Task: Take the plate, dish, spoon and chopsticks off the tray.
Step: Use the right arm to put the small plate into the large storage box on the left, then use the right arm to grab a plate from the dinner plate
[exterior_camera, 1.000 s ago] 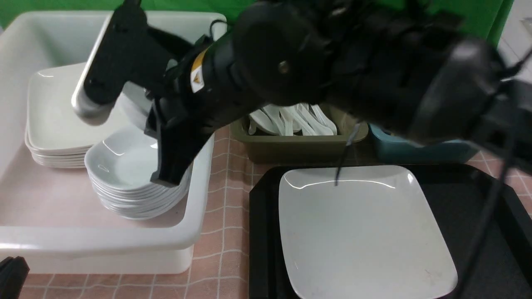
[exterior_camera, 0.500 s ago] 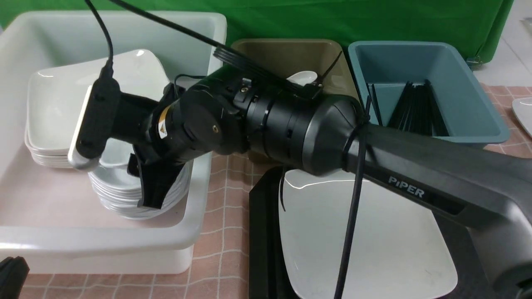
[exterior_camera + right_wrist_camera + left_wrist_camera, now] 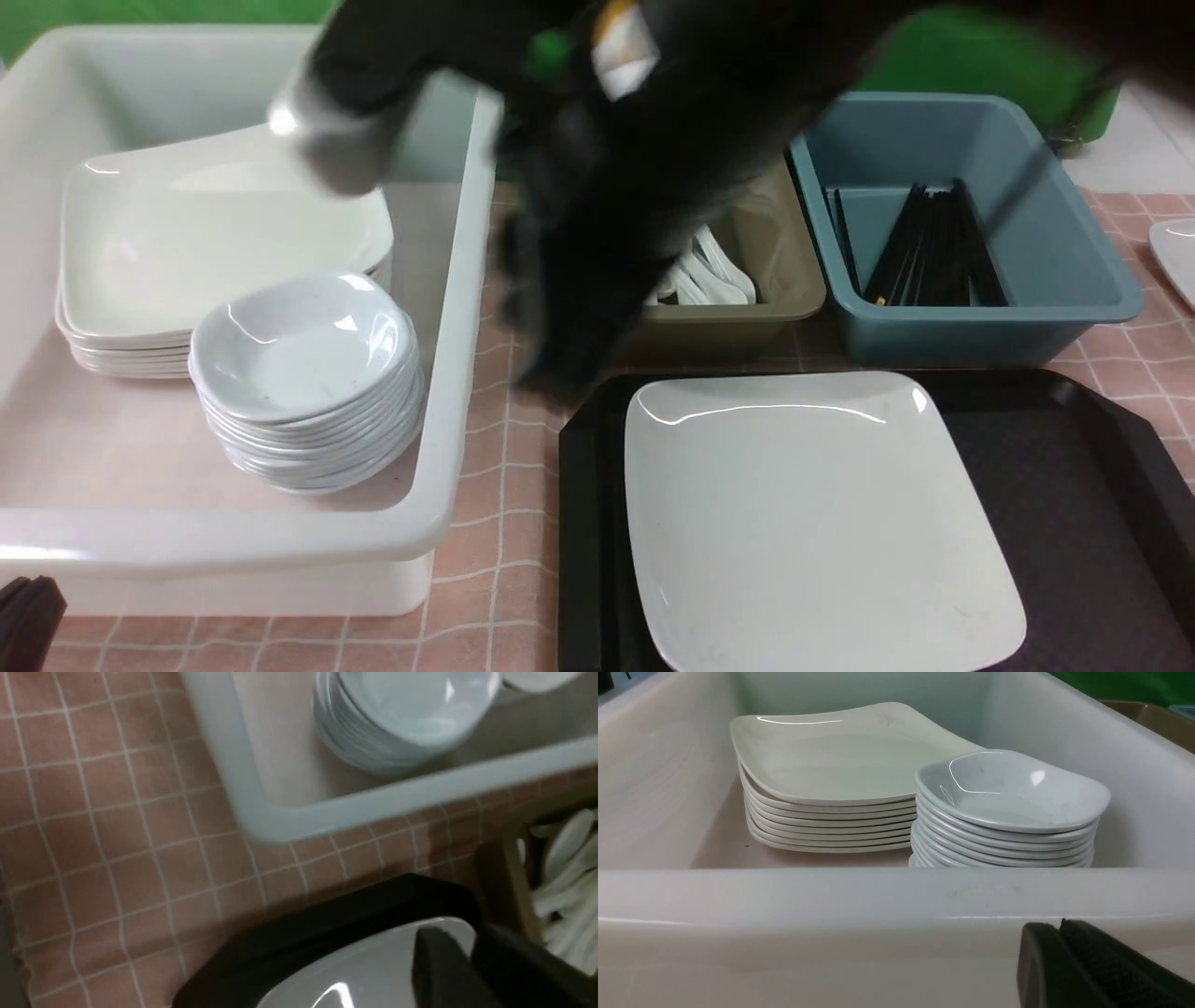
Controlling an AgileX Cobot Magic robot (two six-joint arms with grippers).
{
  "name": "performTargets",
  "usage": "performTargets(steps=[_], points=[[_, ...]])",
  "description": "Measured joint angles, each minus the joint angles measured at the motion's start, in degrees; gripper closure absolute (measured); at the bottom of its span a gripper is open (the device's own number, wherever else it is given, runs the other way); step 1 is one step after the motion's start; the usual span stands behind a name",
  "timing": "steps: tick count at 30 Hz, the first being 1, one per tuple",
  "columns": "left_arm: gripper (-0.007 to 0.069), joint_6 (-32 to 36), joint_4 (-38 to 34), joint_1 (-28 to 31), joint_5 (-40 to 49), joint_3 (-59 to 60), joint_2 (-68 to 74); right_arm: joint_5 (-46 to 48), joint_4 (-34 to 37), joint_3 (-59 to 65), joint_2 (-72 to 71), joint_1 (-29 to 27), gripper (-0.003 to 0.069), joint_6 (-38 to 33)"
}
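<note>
White plate on black tray, right jaws blurred over tray's far-left corner, partly open, empty

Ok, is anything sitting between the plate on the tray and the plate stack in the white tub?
Yes: the wall of the white tub and the stack of small dishes lie between the plate and the plate stack, so it likely must go over them.

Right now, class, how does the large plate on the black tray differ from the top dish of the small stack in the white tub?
The plate is far wider than the dish. The plate is nearly flat; the dish is deeper, bowl-like. The plate lies alone on the tray; the dish tops a stack in the white tub. Both are glossy white with rounded corners.
</note>
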Motion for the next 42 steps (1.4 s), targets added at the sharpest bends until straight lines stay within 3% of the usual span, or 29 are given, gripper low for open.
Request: performTargets(steps=[4,11,13,14,17,18,19,21,25,29,30,31,32,35,42], points=[[0.0603,0.0,0.0,0.0,0.0,0.0,0.0,0.0,-1.52,3.57,-6.68,-4.61,0.0629,3.36],[0.0603,0.0,0.0,0.0,0.0,0.0,0.0,-0.16,0.3,24.84,-18.93,-23.97,0.0629,11.03],[0.0603,0.0,0.0,0.0,0.0,0.0,0.0,-0.45,5.83,36.54,-21.35,-34.18,0.0629,10.16],[0.0603,0.0,0.0,0.0,0.0,0.0,0.0,-0.46,6.48,37.44,-21.45,-34.18,0.0629,9.99],[0.0603,0.0,0.0,0.0,0.0,0.0,0.0,-3.31,23.39,53.07,-21.8,-50.09,0.0629,1.19],[0.0603,0.0,0.0,0.0,0.0,0.0,0.0,-3.59,24.45,54.59,-21.71,-50.89,0.0629,-0.24],[0.0603,0.0,0.0,0.0,0.0,0.0,0.0,-5.21,33.42,59.69,-20.99,-57.56,0.0629,-5.74],[0.0603,0.0,0.0,0.0,0.0,0.0,0.0,-6.52,40.11,63.68,-19.18,-63.07,0.0629,-11.03],[0.0603,0.0,0.0,0.0,0.0,0.0,0.0,-10.74,43.55,65.86,-15.3,-66.46,0.0589,-14.12],[0.0603,0.0,0.0,0.0,0.0,0.0,0.0,-15.08,43.7,65.97,-10.62,-66.12,0.0415,-15.26],[0.0603,0.0,0.0,0.0,0.0,0.0,0.0,-15.32,43.69,65.97,-10.11,-66.13,0.0404,-15.34],[0.0603,0.0,0.0,0.0,0.0,0.0,0.0,-17.19,43.44,65.97,-8.34,-66.02,0.0306,-15.61],[0.0603,0.0,0.0,0.0,0.0,0.0,0.0,-17.73,43.39,65.97,-8.12,-66.02,0.0296,-15.64],[0.0603,0.0,0.0,0.0,0.0,0.0,0.0,-21.34,43.18,65.97,-4.44,-65.69,0.0179,-17.22],[0.0603,0.0,0.0,0.0,0.0,0.0,0.0,-24.9,43.18,65.97,0.67,-60.05,0.0162,-18.45]])
